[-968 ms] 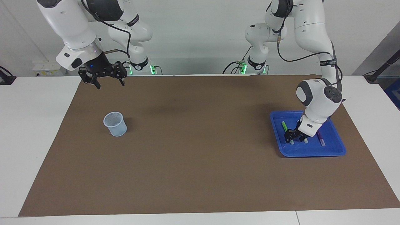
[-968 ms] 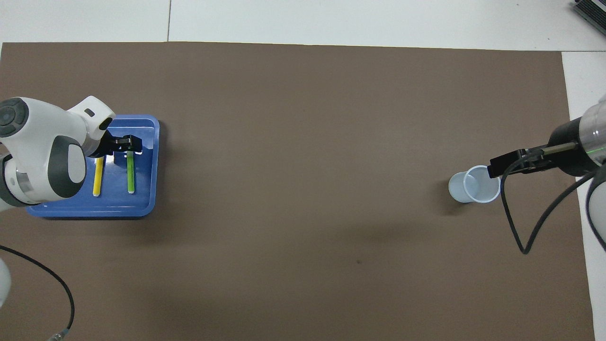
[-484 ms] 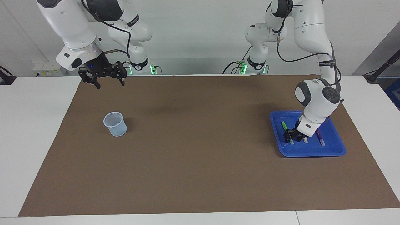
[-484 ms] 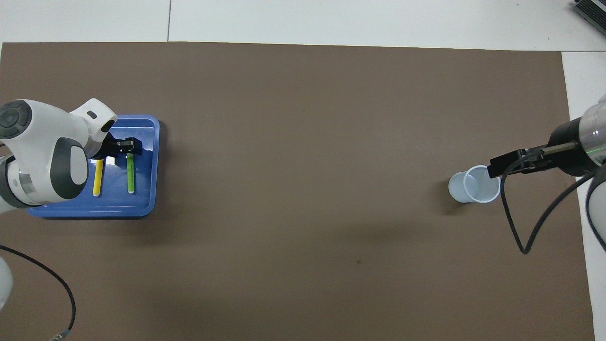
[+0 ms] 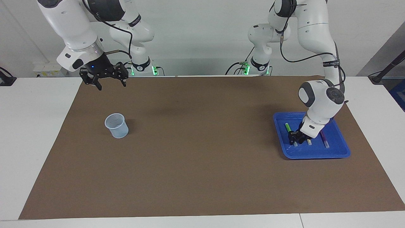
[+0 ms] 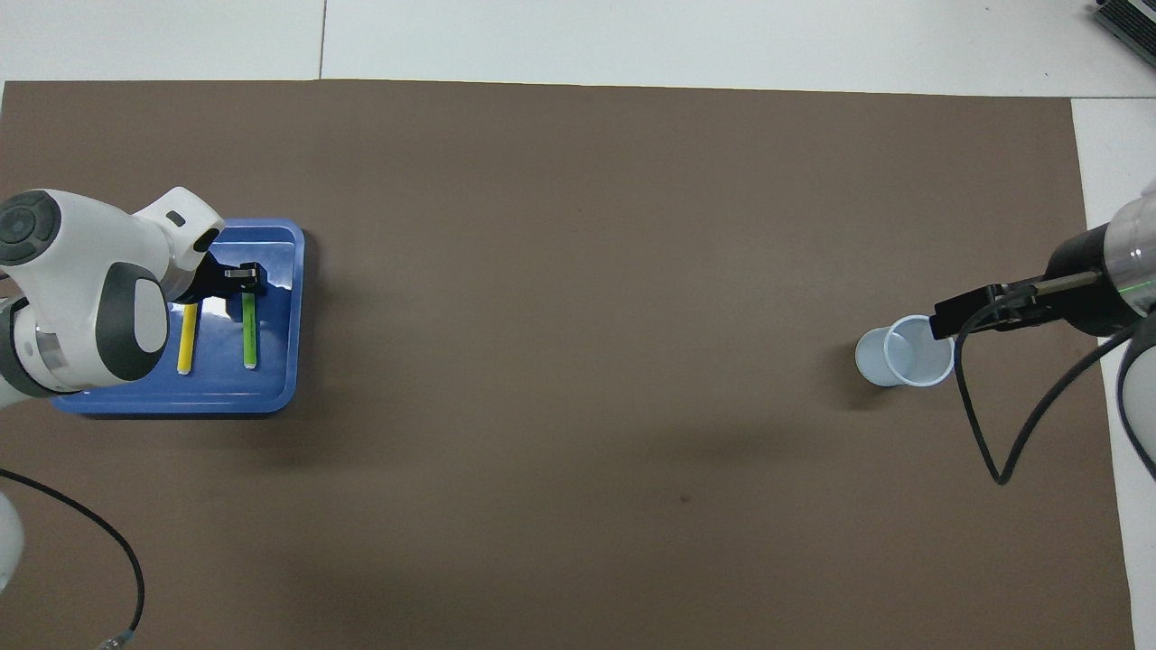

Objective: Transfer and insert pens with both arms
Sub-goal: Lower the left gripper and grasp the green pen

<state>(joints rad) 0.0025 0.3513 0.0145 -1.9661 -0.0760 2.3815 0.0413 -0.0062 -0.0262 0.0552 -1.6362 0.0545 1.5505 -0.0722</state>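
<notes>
Brown worktop (image 5: 196,152): left gripper (image 5: 295,136) in blue tray (image 5: 316,154) has narrowed onto green pen (image 5: 288,127), grasp probably starting. Right gripper (image 5: 104,79) waits released above mat, near cup (image 5: 117,125).

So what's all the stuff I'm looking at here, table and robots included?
green pen: one, bright green, in the tray, the left gripper down at its whitish end
yellow pen: one, yellow, in the tray beside the green pen
purple pen: one, purple, in the tray beside the yellow pen
tray: one, blue, toward the left arm's end of the table
cup: one, pale blue, upright, toward the right arm's end
mat: one, brown, covering the white table
small arms: two, white with green lights, at the robots' edge
left gripper: one, black, low in the tray
right gripper: one, black, open, waiting over the mat
</notes>
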